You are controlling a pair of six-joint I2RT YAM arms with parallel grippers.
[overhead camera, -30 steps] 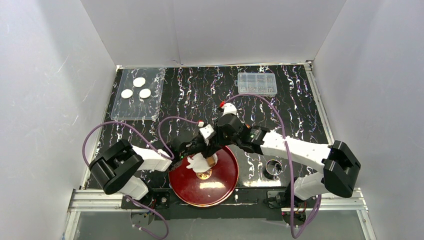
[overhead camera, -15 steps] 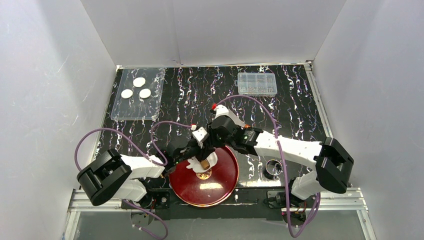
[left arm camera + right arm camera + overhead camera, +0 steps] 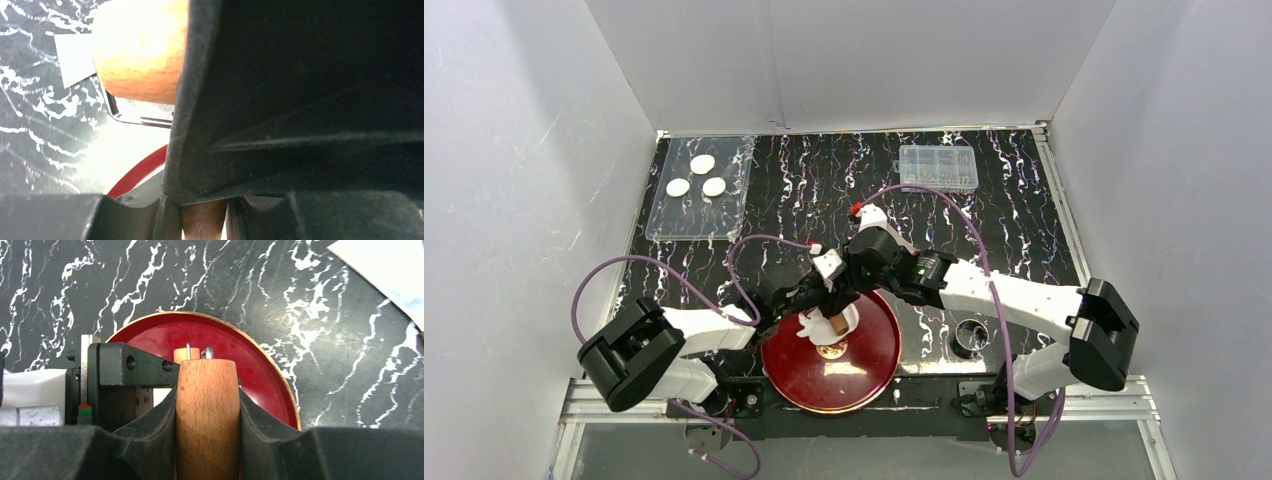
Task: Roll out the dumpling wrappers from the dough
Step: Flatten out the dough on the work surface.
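- Camera above the arms: soft, ragged-edged white dough (image 3: 814,327) lies on the far-left part of a glossy round red plate (image 3: 869,365), near the front edge of the black, white-veined table (image 3: 804,190).
- Both arms meet over it. The left gripper (image 3: 820,306) and right gripper (image 3: 848,300) each clamp a smooth, pale wooden rolling pin (image 3: 835,325) down at the dough.
- Three thin, flat, round white dumpling wrappers (image 3: 702,163) lie apart on a clear plastic sheet (image 3: 689,222) at the far left. A clear compartment box (image 3: 938,167) sits far right, and a small shiny metal cup (image 3: 969,338) stands just right of the plate.
- Left wrist: a matte dark finger pad (image 3: 300,90) fills the frame, pressed against brown wood at the bottom edge. The rolling pin's rounded end (image 3: 140,55) and an arc of the plate's red rim (image 3: 137,172) show at left.
- Right wrist: two curved black fingers (image 3: 150,440) squeeze the pin's grained, barrel-shaped handle (image 3: 207,415) above the red plate (image 3: 260,370).
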